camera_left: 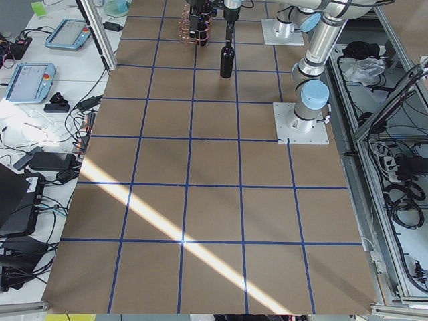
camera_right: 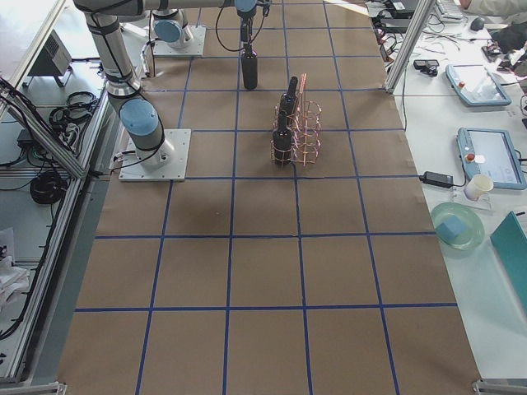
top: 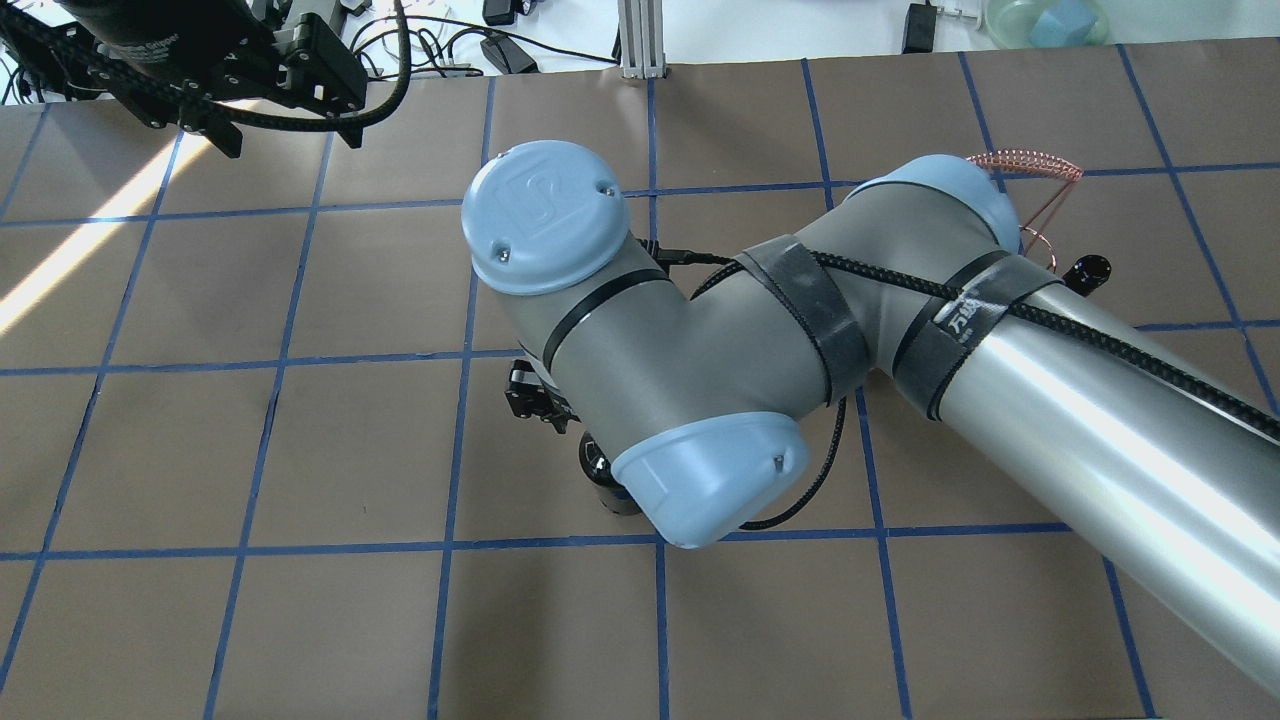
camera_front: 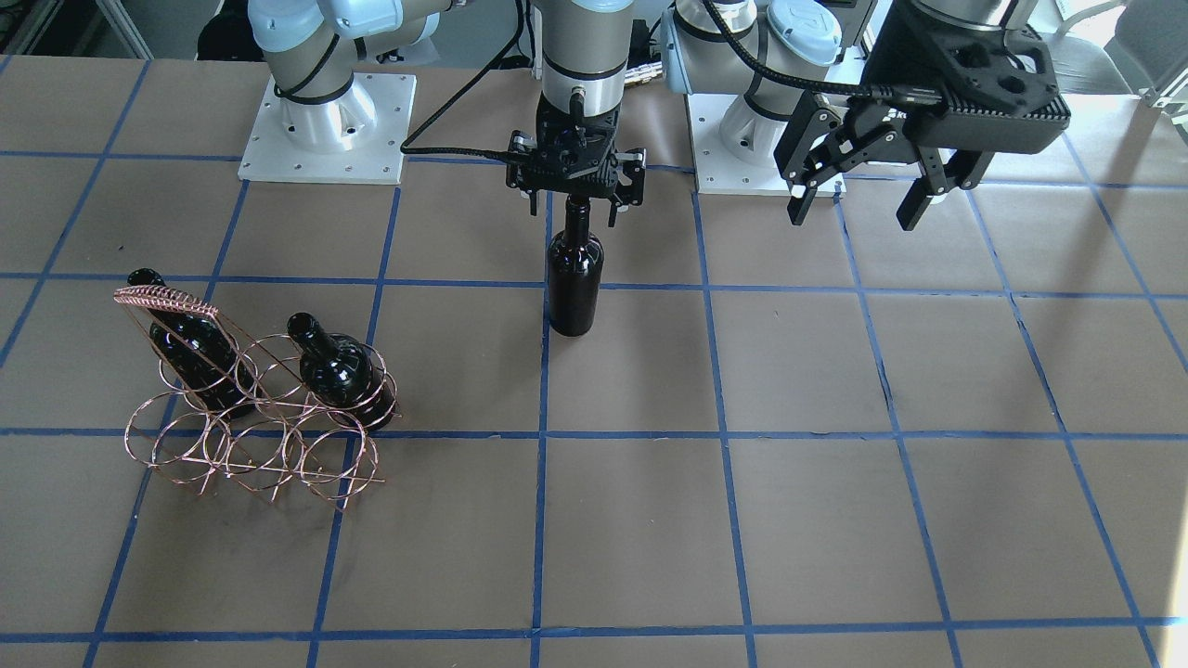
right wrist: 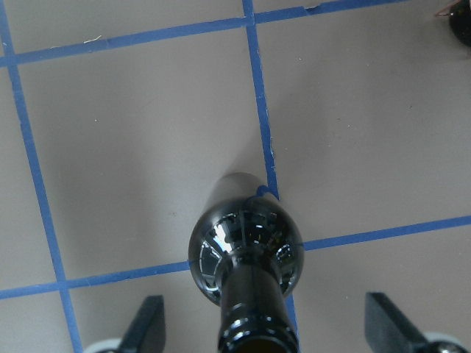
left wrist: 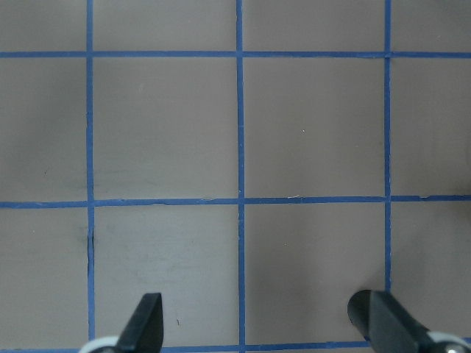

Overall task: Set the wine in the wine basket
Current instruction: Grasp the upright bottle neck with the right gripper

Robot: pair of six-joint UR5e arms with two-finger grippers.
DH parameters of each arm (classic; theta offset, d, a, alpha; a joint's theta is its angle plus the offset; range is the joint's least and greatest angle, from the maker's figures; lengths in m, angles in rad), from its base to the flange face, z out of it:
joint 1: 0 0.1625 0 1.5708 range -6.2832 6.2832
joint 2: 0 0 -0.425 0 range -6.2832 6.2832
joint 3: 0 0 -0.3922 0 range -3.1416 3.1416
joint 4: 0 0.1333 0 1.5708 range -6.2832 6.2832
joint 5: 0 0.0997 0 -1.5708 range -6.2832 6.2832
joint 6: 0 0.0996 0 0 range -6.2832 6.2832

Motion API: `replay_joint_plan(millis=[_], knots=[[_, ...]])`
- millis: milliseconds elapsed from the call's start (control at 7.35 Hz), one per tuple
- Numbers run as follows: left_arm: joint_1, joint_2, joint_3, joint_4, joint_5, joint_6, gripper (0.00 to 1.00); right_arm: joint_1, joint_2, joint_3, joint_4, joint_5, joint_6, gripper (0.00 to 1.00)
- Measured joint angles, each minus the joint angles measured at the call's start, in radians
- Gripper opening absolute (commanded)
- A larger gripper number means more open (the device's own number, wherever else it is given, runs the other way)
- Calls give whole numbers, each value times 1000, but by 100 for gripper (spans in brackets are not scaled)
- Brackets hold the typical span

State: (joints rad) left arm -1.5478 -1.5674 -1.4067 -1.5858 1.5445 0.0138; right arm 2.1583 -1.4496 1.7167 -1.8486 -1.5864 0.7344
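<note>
Wine [camera_front: 574, 278] upright on table [camera_front: 742, 520], well apart from wine basket [camera_front: 255, 408] | right gripper [camera_front: 574, 213] spread wide astride its neck — fingers clear of the glass | left gripper [camera_front: 854, 221] spread, raised, holding nothing

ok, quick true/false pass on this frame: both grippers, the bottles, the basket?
1. The wine basket holds two bottles. True.
2. The right gripper is shut on the neck of the wine. False: its fingers stand apart on either side of the neck, not touching it.
3. The wine lies on its side. False: it stands upright on the table.
4. The left gripper is open and empty. True.
</note>
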Motion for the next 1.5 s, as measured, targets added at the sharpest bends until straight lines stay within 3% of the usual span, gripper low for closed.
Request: replay_joint_plan(millis=[136, 408, 544, 816, 1496], knots=[[0, 1, 1, -7, 16, 0, 100, 0, 0, 5, -19, 1, 0, 57], [-1, 1, 4, -36, 35, -11, 100, 0, 8, 7, -29, 11, 3, 47], [-2, -6, 8, -46, 35, -15, 100, 0, 13, 8, -26, 15, 6, 31], [-9, -20, 7, -48, 32, -11, 100, 1, 17, 6, -17, 35, 10, 15], [-18, -3, -63, 35, 37, 75, 100, -27, -3, -57, 25, 53, -42, 7]])
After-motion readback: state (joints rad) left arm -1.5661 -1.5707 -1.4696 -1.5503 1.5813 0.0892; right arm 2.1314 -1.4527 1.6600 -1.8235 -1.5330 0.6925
